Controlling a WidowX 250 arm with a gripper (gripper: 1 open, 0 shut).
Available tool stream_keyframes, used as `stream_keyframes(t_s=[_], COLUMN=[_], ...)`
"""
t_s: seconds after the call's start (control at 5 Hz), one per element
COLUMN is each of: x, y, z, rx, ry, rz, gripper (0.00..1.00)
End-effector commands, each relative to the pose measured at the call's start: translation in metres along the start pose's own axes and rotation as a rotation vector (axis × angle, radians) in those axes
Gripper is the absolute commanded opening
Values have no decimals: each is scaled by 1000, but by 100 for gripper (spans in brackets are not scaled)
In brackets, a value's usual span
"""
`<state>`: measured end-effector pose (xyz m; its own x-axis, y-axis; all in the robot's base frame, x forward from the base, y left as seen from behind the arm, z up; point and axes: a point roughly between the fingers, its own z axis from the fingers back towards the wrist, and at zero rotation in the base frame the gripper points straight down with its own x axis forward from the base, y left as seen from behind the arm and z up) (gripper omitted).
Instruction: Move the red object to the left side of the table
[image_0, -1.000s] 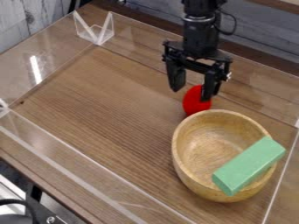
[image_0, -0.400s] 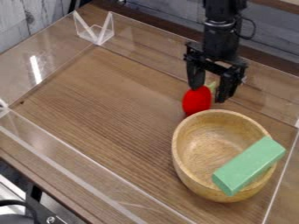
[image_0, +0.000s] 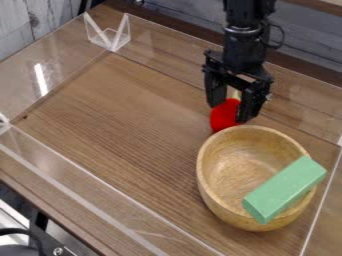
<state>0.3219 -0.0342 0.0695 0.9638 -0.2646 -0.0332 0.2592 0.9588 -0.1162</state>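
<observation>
The red object (image_0: 223, 117) is a small rounded red toy lying on the brown wood-grain table (image_0: 120, 120), right beside the far rim of the wooden bowl. My black gripper (image_0: 235, 100) hangs just above it, pointing down, open, with its fingers spread on either side of the toy's top. The upper part of the toy is partly hidden behind the fingers. Nothing is held.
A wooden bowl (image_0: 221, 178) at the right front holds a green rectangular block (image_0: 285, 188). Low clear acrylic walls (image_0: 60, 55) border the table, with a clear bracket (image_0: 107, 35) at the far left corner. The left half of the tabletop is bare wood.
The gripper swung right from its earlier spot, then came back slightly left and down over the red object. It stayed open throughout; the toy and bowl have not moved.
</observation>
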Motion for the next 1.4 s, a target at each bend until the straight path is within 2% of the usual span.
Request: stream_keyframes(t_s=[0.0,0.2,0.6,0.8,1.0,1.2], x=[0,7,16,26,34,31], y=[9,21,16,18,20,22], z=[29,39,10,7,13,30], rx=[19,19,10,10,9,11], ry=[-112,-133,-94,-88,-95,-121], rz=[81,69,-13,42,95,122], gripper=[100,100,100,0,0,0])
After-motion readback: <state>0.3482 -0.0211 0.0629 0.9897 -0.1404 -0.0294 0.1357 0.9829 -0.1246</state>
